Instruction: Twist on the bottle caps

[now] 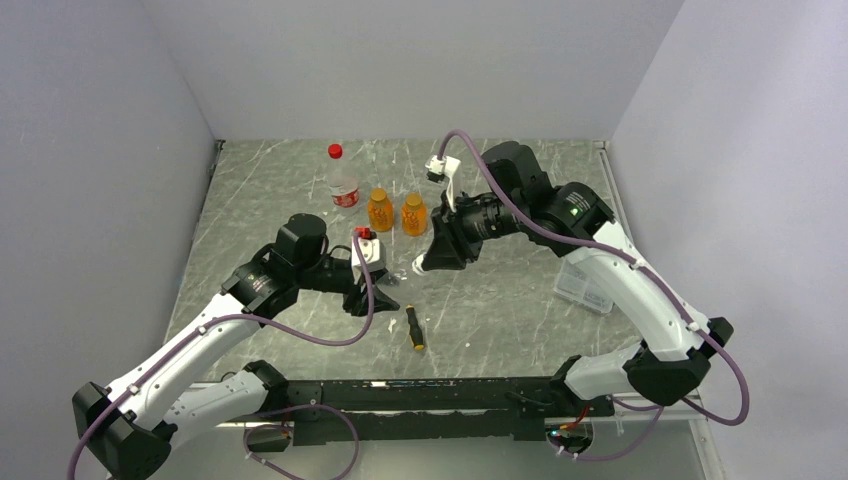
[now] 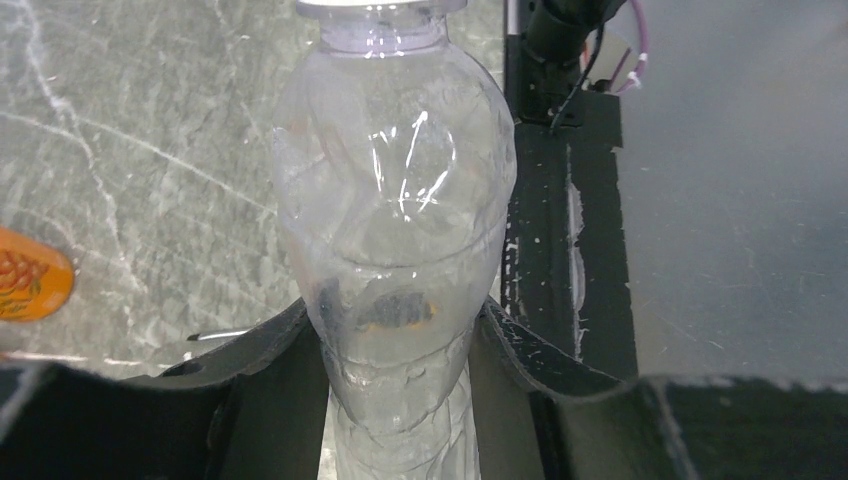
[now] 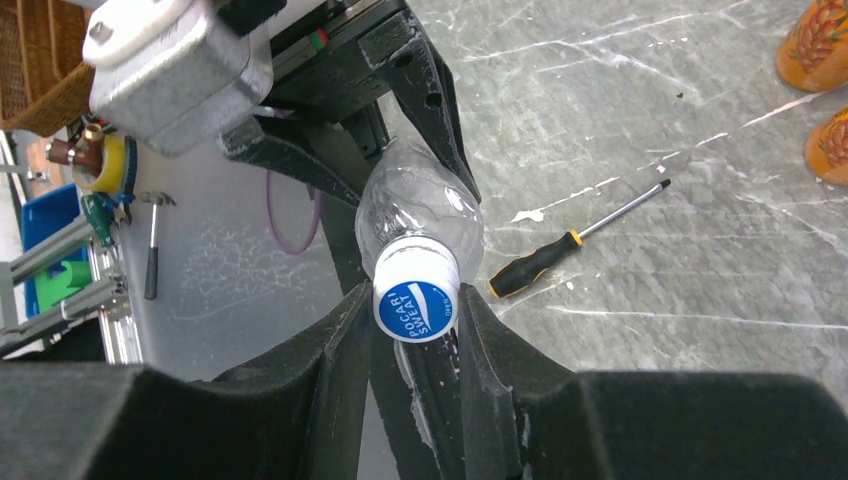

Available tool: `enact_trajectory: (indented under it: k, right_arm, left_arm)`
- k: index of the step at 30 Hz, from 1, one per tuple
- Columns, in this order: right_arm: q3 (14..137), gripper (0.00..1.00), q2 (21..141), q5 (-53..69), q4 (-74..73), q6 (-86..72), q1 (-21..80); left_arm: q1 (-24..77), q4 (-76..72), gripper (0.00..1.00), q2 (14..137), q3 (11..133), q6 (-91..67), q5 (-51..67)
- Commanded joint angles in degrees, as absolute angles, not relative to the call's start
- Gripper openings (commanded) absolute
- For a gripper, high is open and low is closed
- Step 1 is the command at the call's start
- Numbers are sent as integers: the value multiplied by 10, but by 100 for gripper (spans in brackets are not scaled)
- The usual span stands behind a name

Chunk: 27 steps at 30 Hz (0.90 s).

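Note:
My left gripper [image 1: 378,297] is shut on the lower body of a small clear bottle [image 2: 395,200], held off the table and tilted toward the right arm. My right gripper [image 1: 425,262] is shut on the blue cap with a white rim [image 3: 417,298], which sits on that bottle's neck; the fingers [image 3: 340,330] press both sides of the cap. Two amber bottles [image 1: 379,210] [image 1: 414,214] with orange caps stand behind. A taller clear bottle with a red-white label [image 1: 344,190] and a red cap [image 1: 335,151] stands at the back left.
A black-and-orange screwdriver [image 1: 414,328] lies on the marble table in front of the grippers, and shows in the right wrist view [image 3: 575,240]. A clear plastic box [image 1: 583,288] lies by the right arm. One amber bottle [image 2: 30,275] shows at the left wrist view's edge.

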<state>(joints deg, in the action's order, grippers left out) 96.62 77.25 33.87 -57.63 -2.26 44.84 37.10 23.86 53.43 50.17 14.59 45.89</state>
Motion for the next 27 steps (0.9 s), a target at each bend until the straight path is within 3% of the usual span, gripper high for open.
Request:
enact_trajectory:
  k: [1, 13, 19, 21, 27]
  right_arm:
    - [993, 8, 803, 341, -612, -93, 468]
    - [1076, 5, 872, 214, -685, -196, 472]
    - [1074, 10, 862, 175, -659, -221, 472]
    - [1075, 17, 854, 160, -648, -224, 472]
    - [1054, 63, 785, 87, -561, -238, 472]
  left_arm:
    - [370, 146, 0, 518, 536, 169, 381]
    - [375, 82, 0, 490, 520, 177, 268]
    - [375, 86, 0, 490, 509, 167, 266]
    - [375, 91, 0, 487, 503, 158, 270]
    - [375, 79, 0, 482, 470, 119, 283]
